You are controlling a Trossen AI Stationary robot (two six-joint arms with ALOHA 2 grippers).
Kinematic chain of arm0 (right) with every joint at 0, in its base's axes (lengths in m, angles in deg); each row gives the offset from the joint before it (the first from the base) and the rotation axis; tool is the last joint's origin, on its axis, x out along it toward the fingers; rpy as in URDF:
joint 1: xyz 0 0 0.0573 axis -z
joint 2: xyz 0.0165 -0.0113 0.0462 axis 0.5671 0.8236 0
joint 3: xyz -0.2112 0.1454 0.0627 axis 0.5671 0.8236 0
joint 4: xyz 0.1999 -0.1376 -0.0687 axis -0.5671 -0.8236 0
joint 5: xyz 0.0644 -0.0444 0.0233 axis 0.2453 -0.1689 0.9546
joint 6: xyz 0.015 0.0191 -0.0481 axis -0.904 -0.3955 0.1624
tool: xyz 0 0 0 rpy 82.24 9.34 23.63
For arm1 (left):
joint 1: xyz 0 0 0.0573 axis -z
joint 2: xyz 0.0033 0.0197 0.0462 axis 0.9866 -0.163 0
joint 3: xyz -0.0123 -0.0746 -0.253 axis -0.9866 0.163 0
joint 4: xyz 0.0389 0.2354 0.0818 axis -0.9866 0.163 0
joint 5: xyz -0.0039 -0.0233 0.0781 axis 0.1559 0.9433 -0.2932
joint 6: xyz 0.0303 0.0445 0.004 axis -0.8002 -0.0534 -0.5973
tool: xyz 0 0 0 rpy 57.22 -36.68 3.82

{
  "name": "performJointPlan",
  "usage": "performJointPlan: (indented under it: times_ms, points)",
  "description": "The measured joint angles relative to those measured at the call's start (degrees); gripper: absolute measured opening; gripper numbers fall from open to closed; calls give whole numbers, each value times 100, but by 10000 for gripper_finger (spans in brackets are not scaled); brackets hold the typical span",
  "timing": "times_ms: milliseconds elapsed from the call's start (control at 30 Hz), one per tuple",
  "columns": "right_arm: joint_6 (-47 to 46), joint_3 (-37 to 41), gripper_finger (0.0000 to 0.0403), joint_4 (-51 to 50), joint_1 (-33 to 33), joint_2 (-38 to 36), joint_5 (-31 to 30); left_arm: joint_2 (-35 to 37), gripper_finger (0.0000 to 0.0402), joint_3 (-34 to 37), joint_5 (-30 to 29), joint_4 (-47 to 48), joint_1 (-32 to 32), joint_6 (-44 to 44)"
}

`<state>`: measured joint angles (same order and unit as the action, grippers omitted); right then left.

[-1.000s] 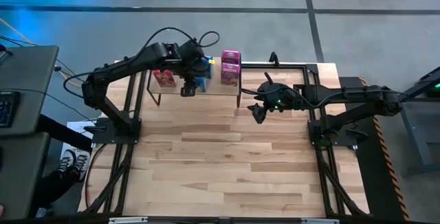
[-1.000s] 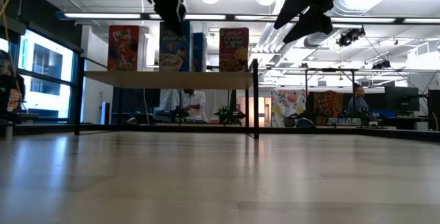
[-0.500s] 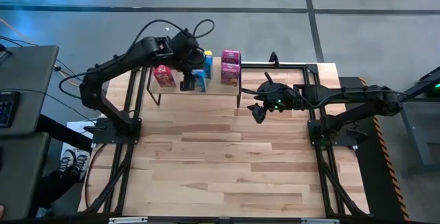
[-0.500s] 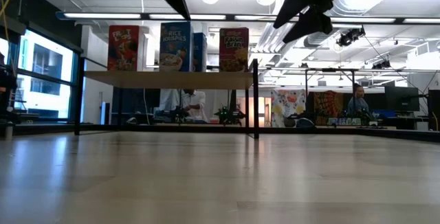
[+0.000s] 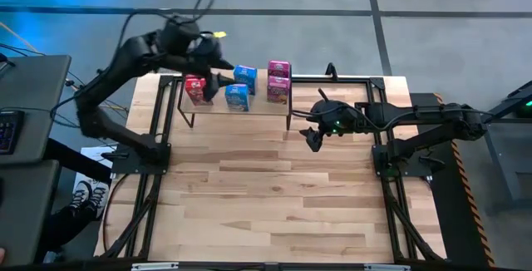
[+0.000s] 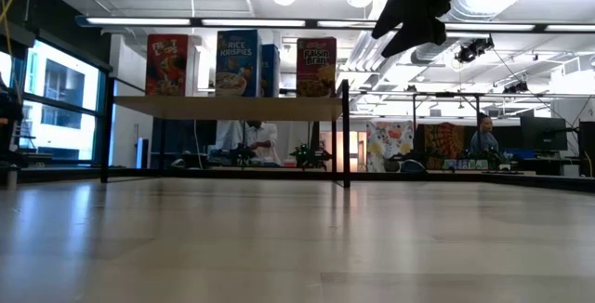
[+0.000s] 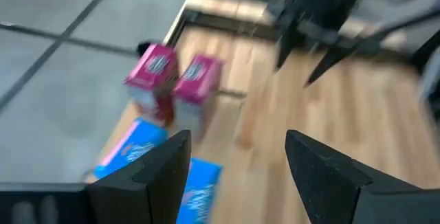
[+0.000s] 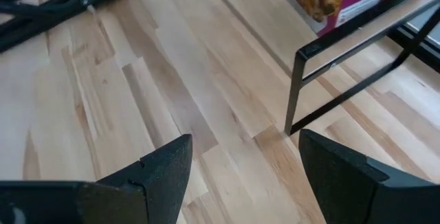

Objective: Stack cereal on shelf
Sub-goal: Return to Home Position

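Observation:
Several small cereal boxes stand upright on the light wood shelf (image 5: pixel 258 109): a pink one (image 5: pixel 195 89) at its left, two blue ones (image 5: pixel 238 96) (image 5: pixel 244 75) in the middle, two pink ones (image 5: pixel 278 90) (image 5: pixel 278 68) at its right. The low view shows their fronts (image 6: pixel 237 62) above the shelf board (image 6: pixel 228 107). My left gripper (image 5: pixel 218 77) is open and empty, high above the shelf's left half; its fingers (image 7: pixel 161 172) frame the boxes below (image 7: pixel 199 80). My right gripper (image 5: pixel 312 136) is open and empty, in the air just right of the shelf.
The shelf's thin black legs (image 8: pixel 295 86) stand on the plank tabletop (image 5: pixel 266 196), whose wide near part is bare wood. Black frame rails (image 5: pixel 391 196) run along the table's sides. People sit in the room far behind the table (image 6: pixel 256 140).
My left gripper has risen from just above the front blue box, out of the top of the low view. The blue box stays upright on the shelf.

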<state>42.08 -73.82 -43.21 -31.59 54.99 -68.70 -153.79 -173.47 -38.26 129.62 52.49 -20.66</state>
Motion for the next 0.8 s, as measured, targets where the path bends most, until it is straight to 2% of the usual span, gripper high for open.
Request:
performJointPlan:
  times_ms: [67, 200, 400, 500, 633, 800]
  points:
    - [170, 0, 262, -12, 0, -2, 9, 391, 225, 422, 165, -447, 16, 405]
    - [456, 0, 262, -64, 0, -39, 142, 1383, 217, 1748, 39, -1917, 341, 1296]
    - [656, -2, 262, -70, 0, -100, 424, 2877, 199, 4160, -675, -4692, 1270, 1973]
    - [612, -2, 262, -40, 0, -101, 614, 3403, 182, 5219, -1344, -5581, 1756, 2220]
    - [478, -2, 262, 70, 0, -101, 819, 3918, 140, 6365, -2202, -6296, 2402, 2423]
    - [146, -2, 262, 269, 0, -101, 938, 4423, 40, 7431, -2499, -6854, 2894, 2244]
